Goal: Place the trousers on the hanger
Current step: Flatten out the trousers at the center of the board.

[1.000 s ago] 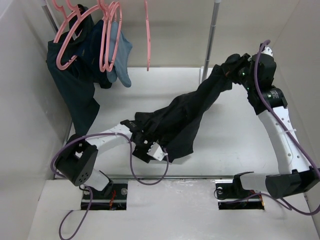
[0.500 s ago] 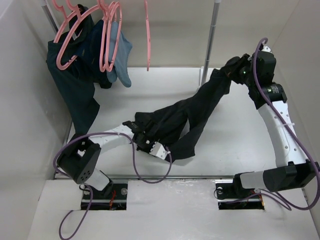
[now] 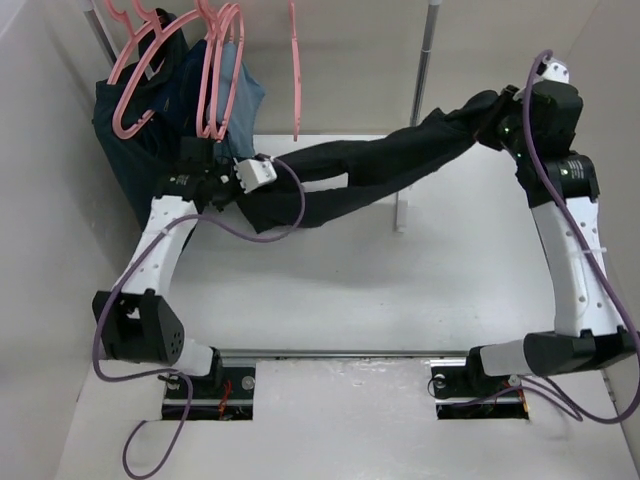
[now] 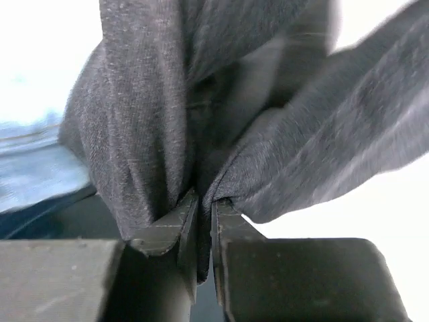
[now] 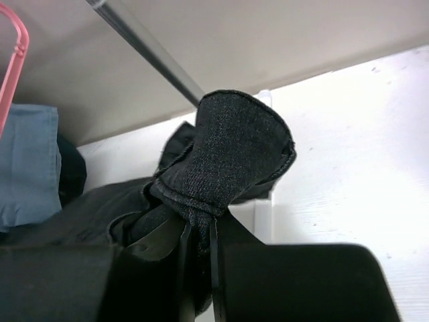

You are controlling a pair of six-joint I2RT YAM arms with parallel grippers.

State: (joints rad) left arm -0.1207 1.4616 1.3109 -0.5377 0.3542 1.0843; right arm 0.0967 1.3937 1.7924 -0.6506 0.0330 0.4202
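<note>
Trousers suspended above the worktop.
Left end effector clamped on one end; right end effector clamped on the other end.

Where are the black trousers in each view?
Top external: black trousers stretched across the upper middle.
Left wrist: filling the upper frame, pinched in the jaws.
Right wrist: bunched at centre, clamped in the jaws.
Shared landmark: light blue garment, left side of each.
</note>
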